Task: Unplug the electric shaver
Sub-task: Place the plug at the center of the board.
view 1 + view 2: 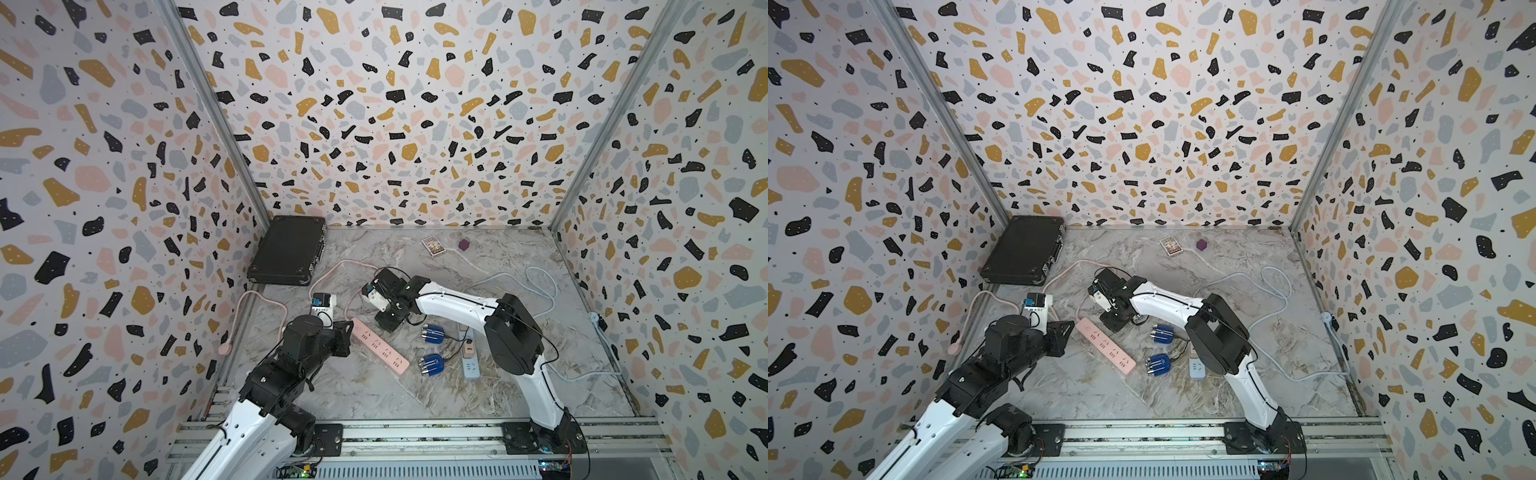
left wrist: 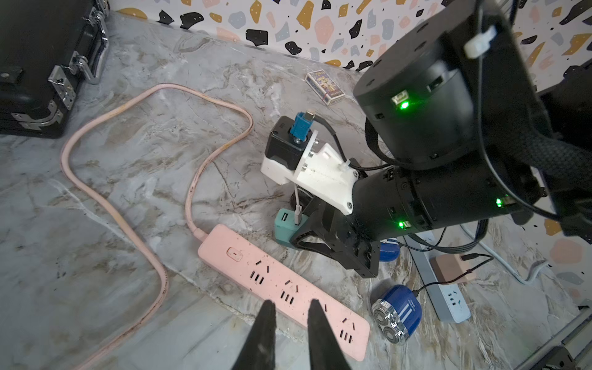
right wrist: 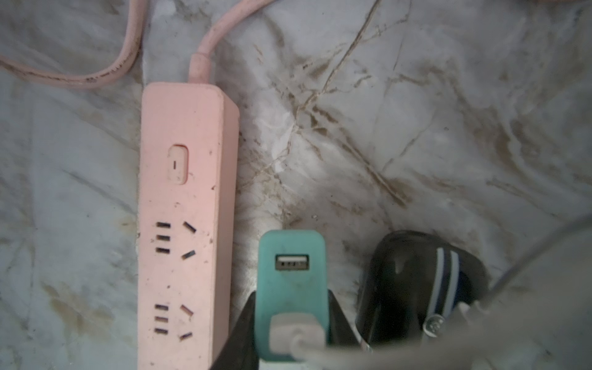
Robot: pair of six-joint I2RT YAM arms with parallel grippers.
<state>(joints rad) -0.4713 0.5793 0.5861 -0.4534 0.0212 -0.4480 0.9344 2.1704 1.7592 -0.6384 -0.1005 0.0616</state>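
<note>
In both top views we see a marble table (image 1: 374, 399) boxed in on three sides by speckled walls (image 1: 395, 124), with a metal rail (image 1: 415, 432) along the front edge. We count one black case (image 1: 286, 251) filling the back left corner. One box of cards (image 1: 433, 246) and one purple cube (image 1: 464, 245) lie near the back wall. There are two power strips, a pink strip (image 1: 380, 347) and a grey strip (image 1: 471, 368). Between them lie two blue shavers, a far shaver (image 1: 432, 333) and a near shaver (image 1: 432, 364). The widest bare marble lies between the strips and the rail.

From the left wrist, the left jaws stand a little apart with nothing between them, high beside the far end of the pink strip. The near shaver (image 2: 397, 312) lies just beside the grey strip (image 2: 455, 307), wired to a pink plug (image 2: 451, 266) sitting on that strip.

From the right wrist, the right jaws are closed on a teal charger (image 3: 293, 282), which sits just beside the pink strip (image 3: 189, 224) and not in its sockets. A white lead (image 3: 294, 336) is plugged into it. A black striped device lies right next to it. The pink cord (image 3: 200, 61) leaves the strip's end over bare marble.
</note>
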